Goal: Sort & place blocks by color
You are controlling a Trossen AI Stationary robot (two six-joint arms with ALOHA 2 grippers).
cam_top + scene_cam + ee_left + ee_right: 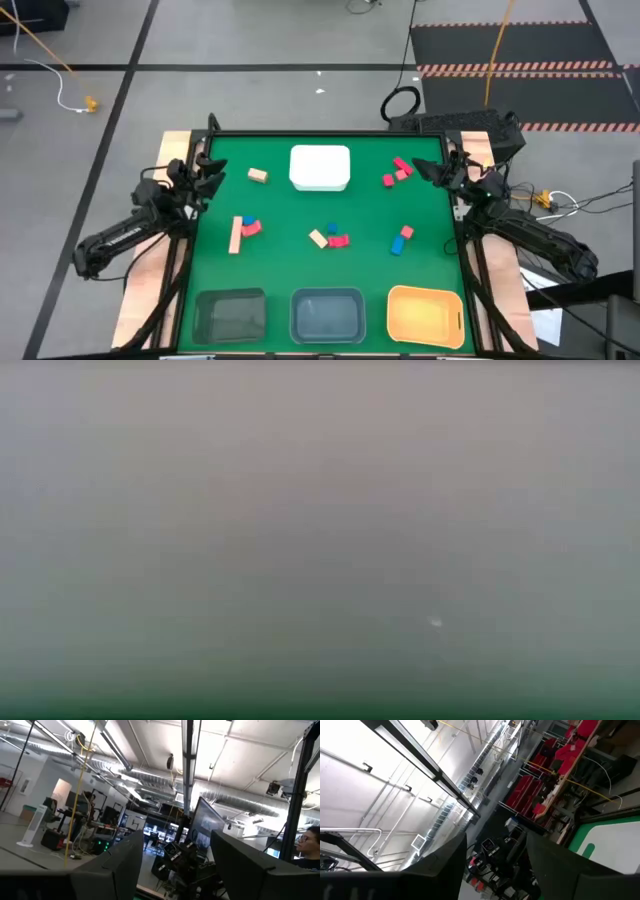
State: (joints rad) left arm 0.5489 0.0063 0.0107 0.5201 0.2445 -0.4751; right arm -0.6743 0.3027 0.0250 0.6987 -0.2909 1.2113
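Both sets of jaws stood spread apart with nothing between them. The left gripper [213, 172] hung at the counter's [290, 215] nine o'clock edge, its arm folded back and trailing off toward seven o'clock. The right gripper [432, 170] hung at the three o'clock edge, mirrored, its arm running off toward four o'clock. In both wrist views the dark fingers [120, 865] pointed up at the ceiling and the room, so both wrists were tilted upward, away from the green surface.

The blocks lay scattered over the middle of the green counter. Toward ten o'clock a short tan block [258, 175] lay with its long axis running nine to three. Below it, toward eight o'clock, a long tan bar [236, 235] lay nearly twelve to six, with a small blue block [249, 220] and a pink block [251, 229] just beside its upper end. Near the centre, a tan block [318, 238] lay on a slant from ten to four, next to a small blue block [332, 229] and a pink block [340, 240]. Toward four o'clock a pink block [407, 232] sat just above a blue block [398, 245]. Toward two o'clock a cluster of pink blocks [398, 171] lay at mixed angles.

A white tray [320, 167] sat at twelve o'clock. Along the six o'clock edge stood a dark clear bin [229, 315], a grey bin [327, 314] and a yellow-orange bin [425, 315], side by side.

The low view showed only a blur. A person [307, 845] showed at the edge of the left wrist view.
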